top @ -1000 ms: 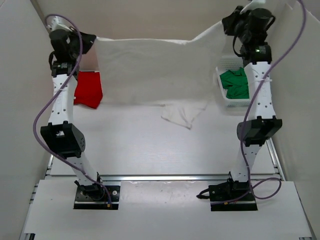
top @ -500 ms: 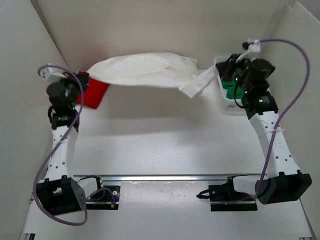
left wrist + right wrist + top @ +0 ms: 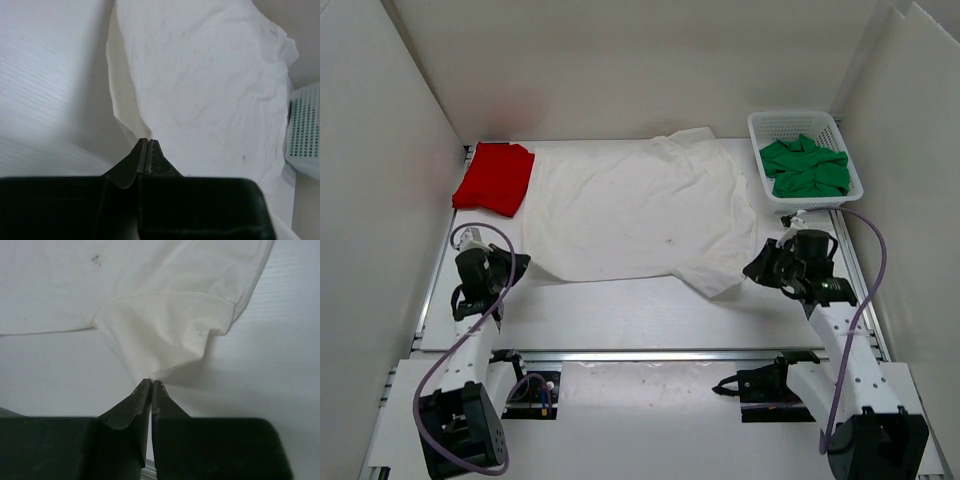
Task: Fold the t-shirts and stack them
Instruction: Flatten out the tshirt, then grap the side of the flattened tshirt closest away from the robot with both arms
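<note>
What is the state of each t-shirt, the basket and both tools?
white t-shirt: spread out flat, unfolded.
red t-shirt: folded, far left.
green t-shirt: crumpled inside the basket.
basket: upright.
left tool: shut on the white t-shirt's near edge.
right tool: shut on its near corner.

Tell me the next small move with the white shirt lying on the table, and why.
Probably open both claws. The white t-shirt lies spread nearly flat, left claw and right claw pinching its near edge; letting go frees them to regrip for a fold.
</note>
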`<state>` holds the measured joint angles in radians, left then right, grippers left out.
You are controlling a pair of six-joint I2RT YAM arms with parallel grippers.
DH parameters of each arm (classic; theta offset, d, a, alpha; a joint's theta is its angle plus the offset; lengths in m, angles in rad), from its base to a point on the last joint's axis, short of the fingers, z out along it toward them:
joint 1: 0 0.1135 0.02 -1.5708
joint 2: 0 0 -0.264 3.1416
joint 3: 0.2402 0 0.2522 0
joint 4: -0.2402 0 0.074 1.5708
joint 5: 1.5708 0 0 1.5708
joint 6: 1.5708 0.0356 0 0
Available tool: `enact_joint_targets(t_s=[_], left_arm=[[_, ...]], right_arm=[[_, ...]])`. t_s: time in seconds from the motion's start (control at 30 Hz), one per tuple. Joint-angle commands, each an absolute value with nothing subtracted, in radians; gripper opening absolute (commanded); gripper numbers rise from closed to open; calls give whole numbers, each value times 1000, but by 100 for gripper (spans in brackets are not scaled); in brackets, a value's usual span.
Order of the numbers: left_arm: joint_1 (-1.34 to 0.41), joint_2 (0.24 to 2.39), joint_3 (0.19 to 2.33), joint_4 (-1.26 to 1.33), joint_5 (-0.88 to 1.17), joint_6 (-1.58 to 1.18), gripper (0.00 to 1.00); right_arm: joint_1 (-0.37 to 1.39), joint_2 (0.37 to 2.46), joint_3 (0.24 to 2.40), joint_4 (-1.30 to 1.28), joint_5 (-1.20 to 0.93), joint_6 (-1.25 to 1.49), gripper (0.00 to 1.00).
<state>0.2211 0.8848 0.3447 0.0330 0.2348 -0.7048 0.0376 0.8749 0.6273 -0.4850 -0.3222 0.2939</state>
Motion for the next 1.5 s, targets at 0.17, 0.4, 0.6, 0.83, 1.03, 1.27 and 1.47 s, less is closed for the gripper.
enact_joint_targets(t_s=[0.17,0.4,0.6,0.83,1.03,1.27,1.47], left_arm=[[296,793,350,-223,417,-563,0],[265,767,396,-292,376,-538,0],[305,945,428,-86,437,-721,0],[274,1124,503,92,351,-885,0],[313,1236,547,137,302,-899,0],[292,1360,659,146,272,-896,0],[256,1492,726,152,259,-882,0]], right_arm=[[219,565,606,-761,-348,520,0],[387,506,620,-819,-69,629,0],[56,771,655,-582,-281,422,0],[-6,1136,827,-382,-224,417,0],[-18,1351,946,-276,-236,430,0],[-41,1520,1103,-242,-238,414,0],[-29,1664,1236,-238,-242,396,0]])
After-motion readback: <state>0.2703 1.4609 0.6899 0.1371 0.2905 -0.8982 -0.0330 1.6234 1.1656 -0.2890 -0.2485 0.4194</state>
